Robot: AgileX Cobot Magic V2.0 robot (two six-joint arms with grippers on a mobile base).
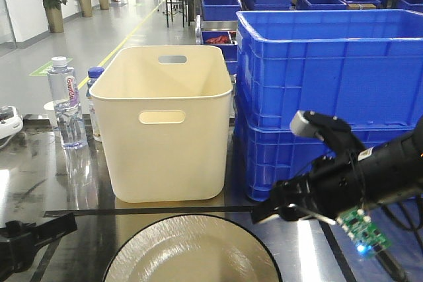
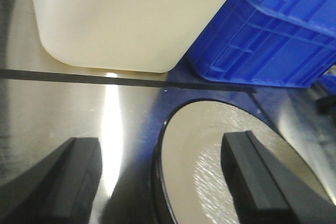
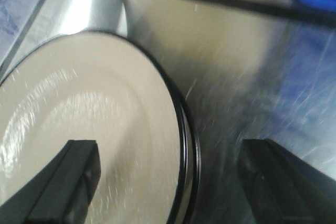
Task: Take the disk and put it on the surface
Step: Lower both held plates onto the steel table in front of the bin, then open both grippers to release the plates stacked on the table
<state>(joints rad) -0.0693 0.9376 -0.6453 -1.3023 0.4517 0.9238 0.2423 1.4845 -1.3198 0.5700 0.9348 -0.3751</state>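
A cream bin (image 1: 168,123) and blue crates (image 1: 330,90) stand behind the disk (image 1: 192,252) on the tabletop (image 1: 73,183). Both grippers, left (image 2: 163,177) and right (image 3: 168,177), have jaws open clear of its rim, the disk cut off below.

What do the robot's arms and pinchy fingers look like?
The right arm is black and chunky, with a grey knob on top, black cables, and a little green circuit board glowing blue. The left gripper is black too. Each wrist camera shows two flat, dark fingers with squared ends.
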